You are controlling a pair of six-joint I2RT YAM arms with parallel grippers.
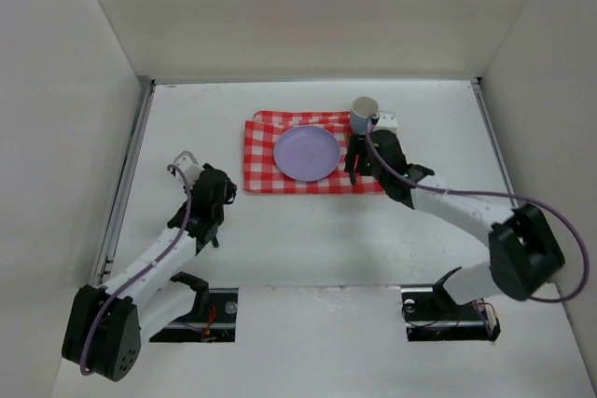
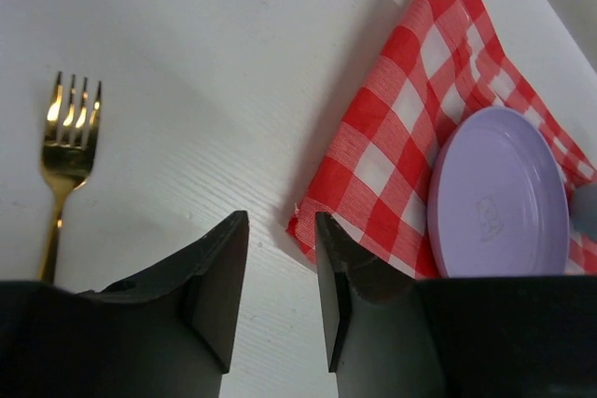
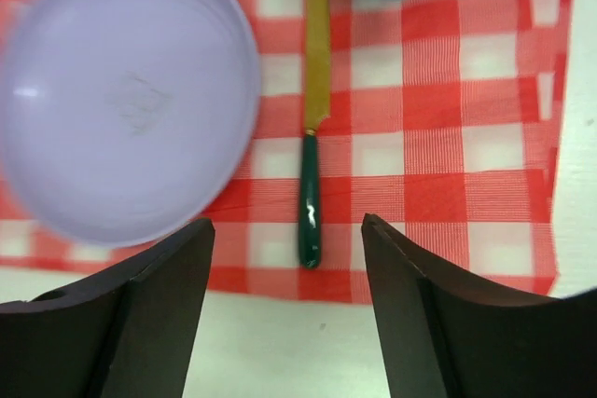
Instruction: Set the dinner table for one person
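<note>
Gold fork [image 2: 67, 151], off the checked cloth [image 2: 392, 137], handle hidden behind left gripper [image 2: 282, 230], fingers narrow, empty. On cloth: plate [image 3: 126, 100] mark illegible; right gripper [image 3: 286, 226] wide above knife [image 3: 312, 137].

A robotics laboratory test cell is indicated. The dinner table [image 1: 308, 240] is seen to be a matte white work surface, edged by metal rails [image 1: 124, 170] and closed in on three sides by plain white panels [image 1: 317, 6]. A left arm [image 1: 159, 263] and a right arm [image 1: 448, 212] are bolted at its near edge on black mounting plates [image 1: 448, 312], and a purple cable [image 1: 485, 198] is run along each. A domestic scene is only staged: a lilac plate [image 1: 306, 154], a knife [image 3: 311, 137] and a pale cup [image 1: 363, 115] are laid on a red-and-white checked cloth [image 1: 261, 174].
</note>
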